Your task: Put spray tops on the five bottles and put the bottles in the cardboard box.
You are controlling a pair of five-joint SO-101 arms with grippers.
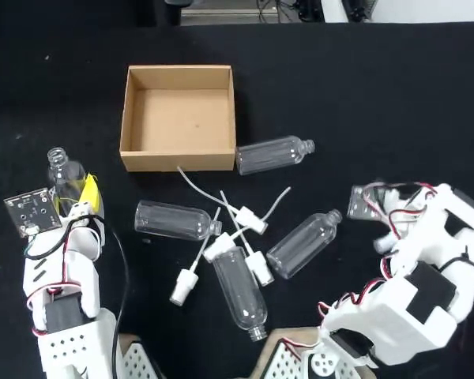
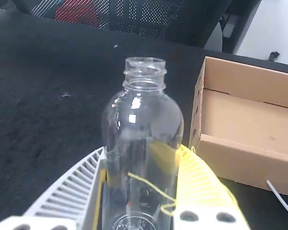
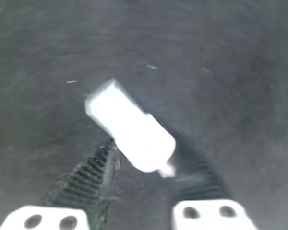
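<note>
Left gripper (image 2: 141, 191): near left; ribbed white and yellow fingers are clamped round the lower body of the held bottle (image 2: 143, 124), which stands upright with its threaded neck uncapped.
Risk, held bottle: the wall is smooth, thin, clear plastic of round section, so it is likely to twist or slide in the grip when a top is pressed or screwed on.
Cardboard box (image 1: 178, 162): left of centre, far side; open, shallow, square, matte brown. It looks light, so a bottle nudged against its wall may shove it.
Loose bottles (image 1: 174, 220): four, clear and cylindrical, lying on their sides between the box and the right arm; liable to roll when touched.
Loose spray tops (image 1: 251, 219): centre; hard white heads with thin flexible dip tubes that cross one another. Lifting one may drag a neighbour.
Right gripper (image 3: 144, 158): near right; dark ribbed fingers are narrow about a white spray top (image 3: 129, 129), seemingly held by one end. A skewed hold could pivot or miss the neck.
Worktop (image 1: 379, 95): black, felt-like cloth.
</note>
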